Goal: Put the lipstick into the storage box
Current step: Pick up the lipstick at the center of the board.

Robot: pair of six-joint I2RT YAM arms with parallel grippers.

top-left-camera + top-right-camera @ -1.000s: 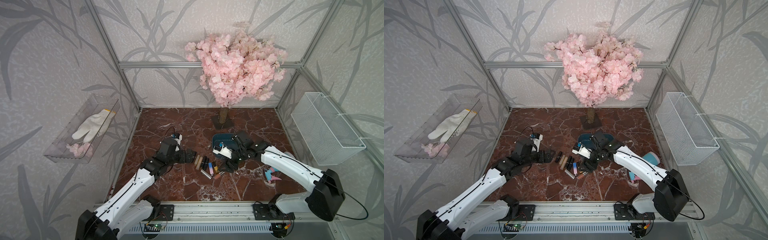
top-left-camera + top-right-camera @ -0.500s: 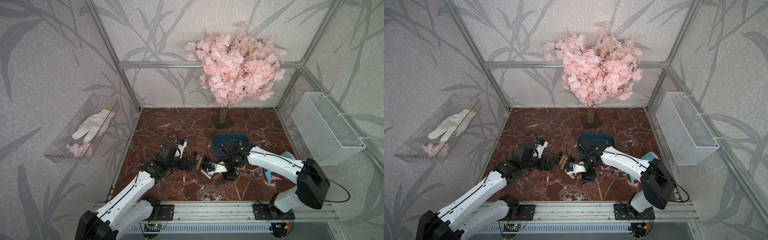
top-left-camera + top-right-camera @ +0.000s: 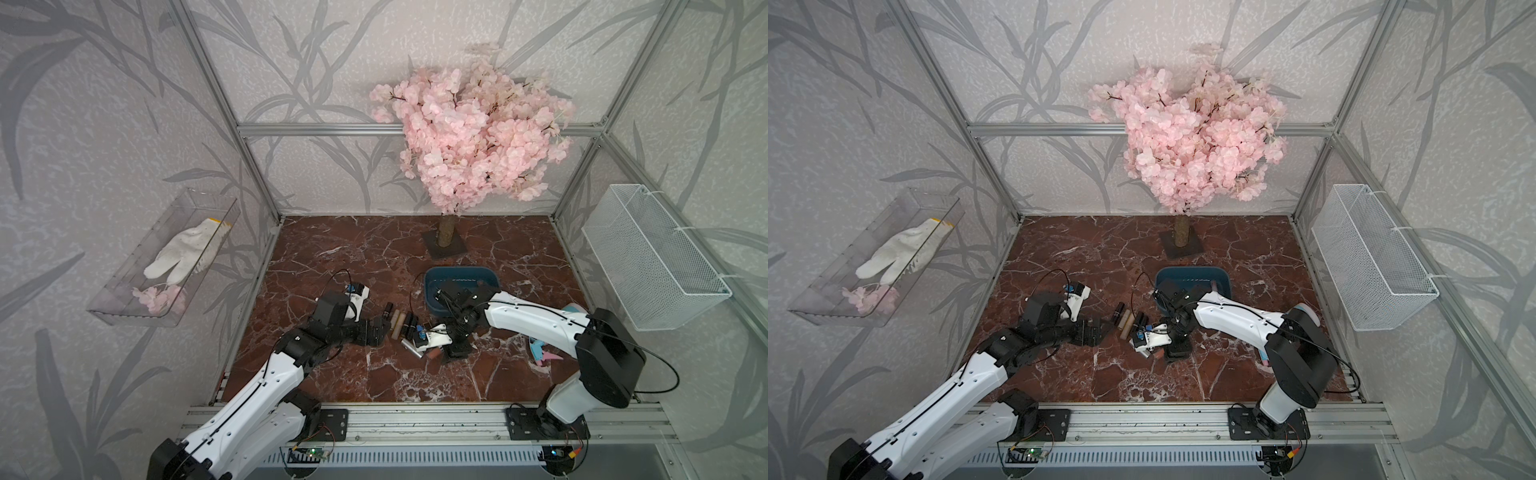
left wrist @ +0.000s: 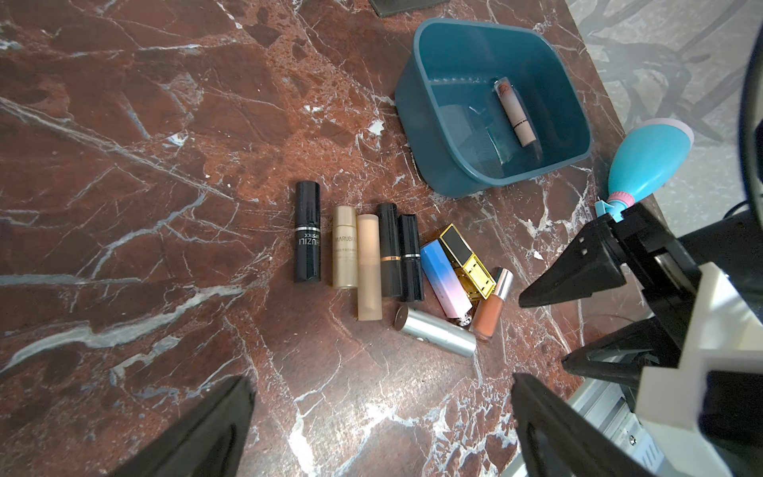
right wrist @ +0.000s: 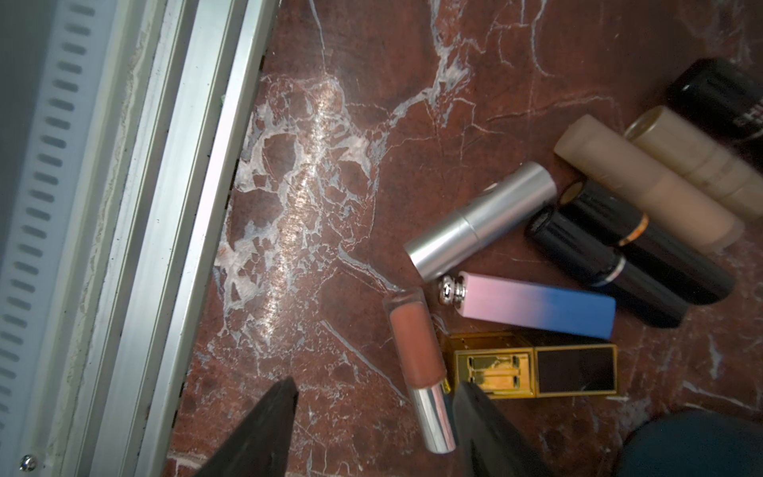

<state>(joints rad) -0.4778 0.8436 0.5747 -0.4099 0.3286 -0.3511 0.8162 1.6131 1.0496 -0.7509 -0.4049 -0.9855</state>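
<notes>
Left gripper [image 4: 382, 380]: fingers spread wide, holding nothing. It hangs low just short of the row and has drawn a little toward the front in the last second.
Lipsticks [image 4: 367, 264]: nine lie on the marble top [image 3: 332, 257], side by side at the left end and jumbled at the right end.
Lip gloss [image 5: 417, 342]: at the right end of the jumble, close against the gold lipstick [image 5: 532, 369], lying flat.
Right gripper [image 5: 375, 384]: a second ago it was up at the box; it has since come down, mostly straight, to the jumble. Its fingers are apart and grip nothing. The gloss's silver cap lies between them, close to one finger.
Box [image 4: 421, 144]: near the jumble, on its right in both top views. One pink lipstick [image 4: 516, 113] already lies flat inside.
Meaning: one drop looks done and the next pick is starting, most likely the gloss.
Risk: the far finger may nudge the gold lipstick as the grip closes, and the smooth round cap could slip.
</notes>
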